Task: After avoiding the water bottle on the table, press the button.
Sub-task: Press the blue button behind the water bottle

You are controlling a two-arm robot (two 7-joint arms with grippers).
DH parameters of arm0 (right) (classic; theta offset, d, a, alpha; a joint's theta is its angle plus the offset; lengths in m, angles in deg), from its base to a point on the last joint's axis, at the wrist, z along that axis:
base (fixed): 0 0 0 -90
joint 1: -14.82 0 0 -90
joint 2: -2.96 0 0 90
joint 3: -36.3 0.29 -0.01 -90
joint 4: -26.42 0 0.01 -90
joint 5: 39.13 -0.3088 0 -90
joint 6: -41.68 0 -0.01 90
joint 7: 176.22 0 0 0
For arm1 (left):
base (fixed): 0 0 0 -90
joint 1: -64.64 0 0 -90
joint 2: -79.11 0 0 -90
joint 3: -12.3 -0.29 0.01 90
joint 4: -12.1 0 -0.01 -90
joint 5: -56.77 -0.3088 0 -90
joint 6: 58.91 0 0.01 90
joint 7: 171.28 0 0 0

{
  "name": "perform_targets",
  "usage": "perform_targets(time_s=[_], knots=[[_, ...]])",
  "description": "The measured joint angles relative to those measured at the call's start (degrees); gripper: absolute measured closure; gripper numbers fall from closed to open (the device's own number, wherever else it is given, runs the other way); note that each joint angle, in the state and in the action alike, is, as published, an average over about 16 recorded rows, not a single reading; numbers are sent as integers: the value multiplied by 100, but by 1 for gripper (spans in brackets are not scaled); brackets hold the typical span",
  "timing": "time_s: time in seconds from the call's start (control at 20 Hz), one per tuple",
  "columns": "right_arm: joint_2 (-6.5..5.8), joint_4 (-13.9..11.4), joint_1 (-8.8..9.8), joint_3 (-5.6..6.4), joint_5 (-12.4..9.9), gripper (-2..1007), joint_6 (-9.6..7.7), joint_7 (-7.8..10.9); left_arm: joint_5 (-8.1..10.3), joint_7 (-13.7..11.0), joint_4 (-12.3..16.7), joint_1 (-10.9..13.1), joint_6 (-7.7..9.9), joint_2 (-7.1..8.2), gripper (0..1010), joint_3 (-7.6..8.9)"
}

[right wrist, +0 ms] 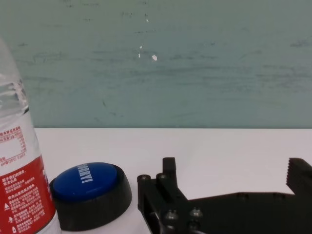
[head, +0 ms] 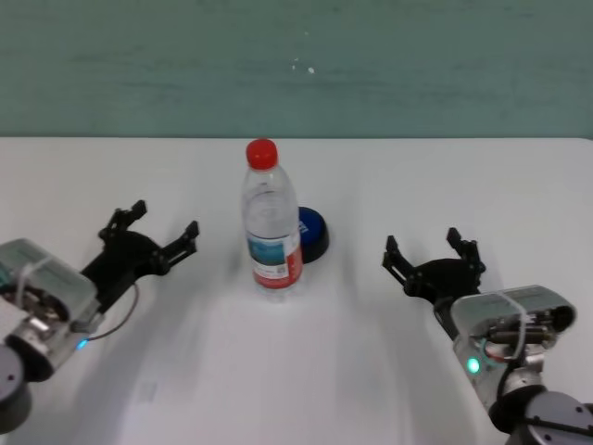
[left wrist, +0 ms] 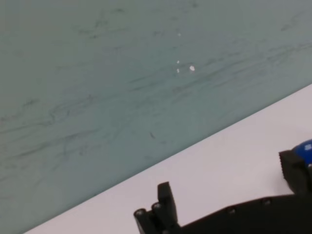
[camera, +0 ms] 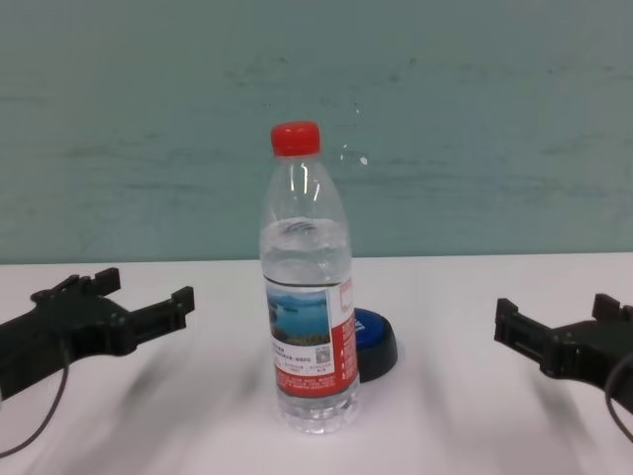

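The water bottle (head: 271,222) stands upright at the middle of the white table (head: 306,371), with its red cap on top. The blue button (head: 313,232) sits right behind it, a little to the right, partly hidden by it. My left gripper (head: 165,221) is open and empty, left of the bottle. My right gripper (head: 423,246) is open and empty, right of the button. The chest view shows the bottle (camera: 307,317) in front of the button (camera: 378,341). The right wrist view shows the button (right wrist: 87,183) beside the bottle (right wrist: 19,170), left of my open right gripper (right wrist: 234,170).
A teal wall (head: 296,65) rises behind the table's far edge. A thin cable (head: 119,320) loops beside my left wrist. Bare tabletop lies between my left gripper and the bottle. The left wrist view shows a blue sliver of the button (left wrist: 306,147).
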Motion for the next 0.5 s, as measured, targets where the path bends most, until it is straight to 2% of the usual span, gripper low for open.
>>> perform_targets(time_s=[0.5], knots=[[0, 0, 0, 0, 0, 1, 0, 0, -169, 67, -696, -724, -77, -312, 10, -271]])
